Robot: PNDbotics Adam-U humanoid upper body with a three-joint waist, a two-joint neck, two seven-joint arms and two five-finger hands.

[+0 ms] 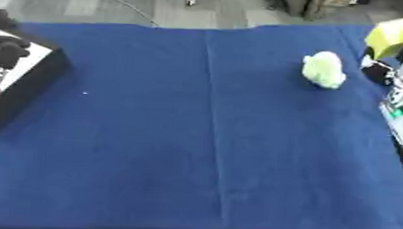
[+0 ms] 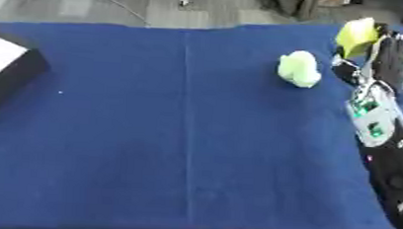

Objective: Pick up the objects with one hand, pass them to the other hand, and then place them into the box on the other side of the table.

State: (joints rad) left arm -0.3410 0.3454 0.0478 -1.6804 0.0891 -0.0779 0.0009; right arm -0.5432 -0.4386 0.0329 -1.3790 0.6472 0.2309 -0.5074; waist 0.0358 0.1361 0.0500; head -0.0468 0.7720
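Pale green soft lump lying on the blue cloth toward the far right corner of the desk, clear of the edges and touching nothing. Just beyond it, at the far right corner, a yellow-green block pinched against the right robot hand, dark fingers curled along its side. Right arm stretching up the right edge of the desk, a pale panel with green spots on the forearm. Wide bare cloth from the lump across the middle to the near edge and the left side. At the left edge, a black box with a white top panel, well apart from the lump. Grey floor beyond the far edge. Left robot hand partly in sight at the left edge.
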